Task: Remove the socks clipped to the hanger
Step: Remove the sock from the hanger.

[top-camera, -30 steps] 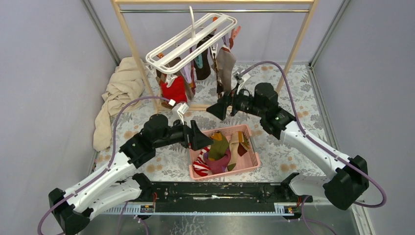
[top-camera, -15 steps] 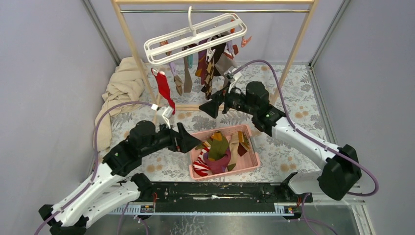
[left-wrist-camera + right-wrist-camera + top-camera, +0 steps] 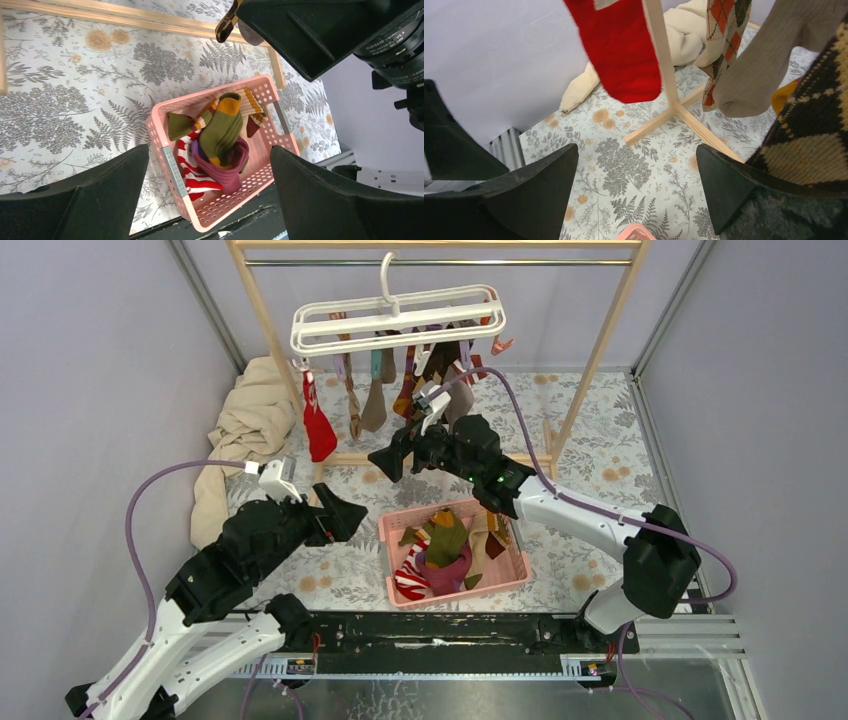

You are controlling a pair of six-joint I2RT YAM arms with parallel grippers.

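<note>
The white hanger (image 3: 400, 315) hangs level from the top rail, with several socks clipped under it. A solid red sock (image 3: 318, 425) dangles at its left end, and tan and argyle ones (image 3: 375, 405) hang in the middle. My right gripper (image 3: 388, 458) is open and empty, just below and in front of the hanging socks. In its wrist view the red sock (image 3: 624, 50), an argyle sock (image 3: 724, 40) and a grey-beige sock (image 3: 764, 75) hang ahead of the right gripper (image 3: 636, 180). A dark argyle sock (image 3: 814, 135) lies against its right finger. My left gripper (image 3: 345, 512) is open and empty, left of the basket.
A pink basket (image 3: 462, 592) holds several loose socks (image 3: 222, 135), striped, olive and magenta; its rim (image 3: 170, 165) shows between the left fingers. The wooden rail frame (image 3: 270, 330) stands around the hanger. A beige cloth (image 3: 245, 430) is heaped at the back left.
The hanger has swung back from a tilt to level. My left arm has drawn back to the left, away from the basket. My right gripper has moved left, under the hanging socks.
</note>
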